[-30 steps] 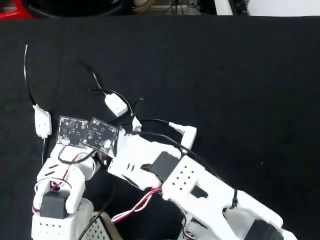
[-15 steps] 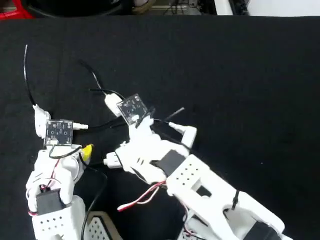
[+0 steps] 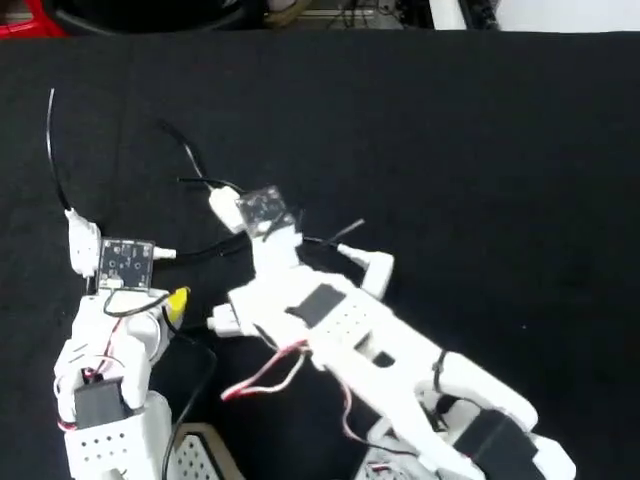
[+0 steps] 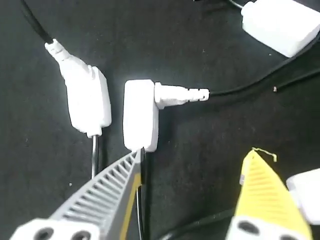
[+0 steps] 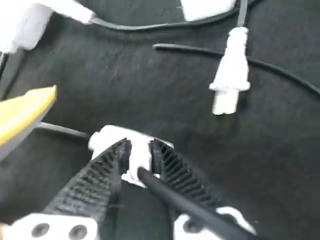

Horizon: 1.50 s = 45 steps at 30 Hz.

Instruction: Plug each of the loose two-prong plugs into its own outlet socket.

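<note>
plug: judged light, rigid shell, limp cord; best held across flat sides. right pincer clamped on it; left pincer wide.

Black jaws pinching a white plug on the dark bench, a second loose plug lying nearby.

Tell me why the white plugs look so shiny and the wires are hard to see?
Left wrist view: the light washes the white plug nearly flat. Right wrist view: the held white piece in the right gripper glares too. High view: the black cord almost melts into the black table.
</note>
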Available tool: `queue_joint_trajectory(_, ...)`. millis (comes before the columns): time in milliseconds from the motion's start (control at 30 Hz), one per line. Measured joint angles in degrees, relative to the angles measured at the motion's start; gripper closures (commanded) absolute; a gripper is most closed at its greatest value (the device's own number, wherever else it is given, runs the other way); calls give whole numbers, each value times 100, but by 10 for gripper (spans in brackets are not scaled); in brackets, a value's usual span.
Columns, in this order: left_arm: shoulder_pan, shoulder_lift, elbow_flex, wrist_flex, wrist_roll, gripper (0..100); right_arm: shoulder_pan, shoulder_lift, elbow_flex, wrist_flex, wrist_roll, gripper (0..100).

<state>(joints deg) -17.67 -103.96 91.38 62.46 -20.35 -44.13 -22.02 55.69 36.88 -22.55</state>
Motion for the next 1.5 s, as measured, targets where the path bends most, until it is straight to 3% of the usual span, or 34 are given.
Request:
queue_joint_trajectory(167, 44, 0, 0, 0, -88, 690, 229, 18, -79, 193, -70, 985)
queue_joint_trajectory(267, 97, 0, 0, 9, -615, 690, 378, -202, -114, 615, -70, 986)
queue_joint_trajectory(467, 782, 237, -290, 185, -1618, 686, 1424, -993, -756, 1723, 360, 986)
queue_joint_trajectory(600, 1371, 1354, -1073, 457, -2347, 684, 2479, -1073, -1758, 3068, 624, 986)
queue_joint_trajectory(700, 1776, 2620, -1556, 352, -3156, 684, 3068, -905, -2145, 3455, 879, 986)
queue_joint_trajectory(933, 2356, 5248, -2356, -299, -5327, 684, 3393, -325, -2374, 3640, 967, 986)
queue_joint_trajectory(1100, 2778, 6259, -2532, -1134, -5495, 689, 3402, -316, -2488, 3692, 967, 986)
queue_joint_trajectory(1233, 3130, 7024, -2655, -1846, -4914, 690, 3508, -316, -2488, 3692, 993, 986)
queue_joint_trajectory(1367, 3305, 7684, -2884, -1978, -4747, 701, 3604, -316, -2488, 3692, 993, 986)
queue_joint_trajectory(1500, 3288, 7930, -2989, -1934, -4299, 811, 3604, -299, -2488, 3692, 993, 986)
